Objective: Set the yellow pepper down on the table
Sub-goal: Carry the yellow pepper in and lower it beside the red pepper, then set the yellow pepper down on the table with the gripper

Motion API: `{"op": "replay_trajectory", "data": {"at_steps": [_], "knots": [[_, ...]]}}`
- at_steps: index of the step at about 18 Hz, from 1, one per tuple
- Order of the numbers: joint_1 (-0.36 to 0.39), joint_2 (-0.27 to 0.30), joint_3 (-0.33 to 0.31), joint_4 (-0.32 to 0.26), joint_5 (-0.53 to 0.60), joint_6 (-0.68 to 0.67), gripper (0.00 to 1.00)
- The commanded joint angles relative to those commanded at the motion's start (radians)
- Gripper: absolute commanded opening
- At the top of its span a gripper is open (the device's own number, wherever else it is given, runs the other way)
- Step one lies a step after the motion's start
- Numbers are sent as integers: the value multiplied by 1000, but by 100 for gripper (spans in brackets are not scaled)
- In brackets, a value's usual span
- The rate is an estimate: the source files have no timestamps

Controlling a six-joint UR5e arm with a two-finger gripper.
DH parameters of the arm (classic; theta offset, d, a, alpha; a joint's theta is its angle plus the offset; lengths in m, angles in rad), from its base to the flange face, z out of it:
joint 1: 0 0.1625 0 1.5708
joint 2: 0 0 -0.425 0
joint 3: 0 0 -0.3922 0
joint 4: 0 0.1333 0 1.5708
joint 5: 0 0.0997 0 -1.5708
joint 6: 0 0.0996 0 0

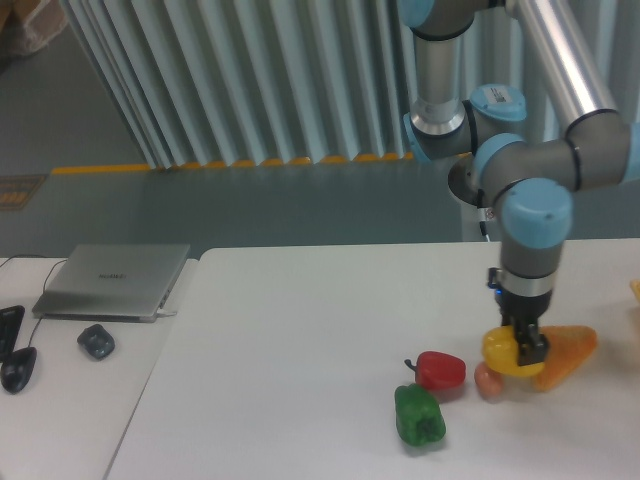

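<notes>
A single fixed camera looks across a large white desk (300, 340) toward a wall of pale vertical slats. A silver and blue robot arm (535, 190) reaches down from the upper right toward the desk's right side. Its gripper (527, 345) points downward, and its dark jaws are closed around the yellow pepper (508, 353), a small glossy bright-yellow fruit held toward the desk's right side; whether it touches the surface cannot be told. Just right of the pepper, partly behind it, lies a pale-orange wedge (568, 350). Just left of the pepper, a small orange-brown ball (486, 379) peeks out beneath it. Further left lies a red pepper (440, 370) with a dark stem, and touching its front side is a green pepper (419, 415), closer to the desk's front edge. Left of the large desk stands an adjoining white desk (70, 400) carrying a closed grey laptop (113, 280), a small dark mouse (96, 341), and another black mouse (17, 368) at its left edge.
</notes>
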Motion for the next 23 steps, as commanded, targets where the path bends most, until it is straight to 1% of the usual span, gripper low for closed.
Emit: {"op": "replay_trajectory", "data": {"at_steps": [2, 4, 7, 9, 10, 13, 14, 16, 20, 21, 22, 23], "knots": [[-14, 12, -5, -12, 2, 9, 37], [-15, 18, -5, -49, 5, 40, 37], [-20, 32, -9, -81, 5, 46, 37], [-25, 40, -14, -80, 6, 43, 37], [-38, 37, -20, -72, 20, 41, 37], [-74, 23, -25, -69, 87, 34, 38], [-81, 12, -26, -71, 95, 32, 42], [-89, 2, -37, -69, 95, 26, 42], [-95, 2, -41, -68, 97, 25, 43], [-95, 0, -41, -68, 95, 26, 59], [-94, 0, -41, -68, 94, 32, 88], [-92, 2, -40, -66, 94, 28, 100]]}}
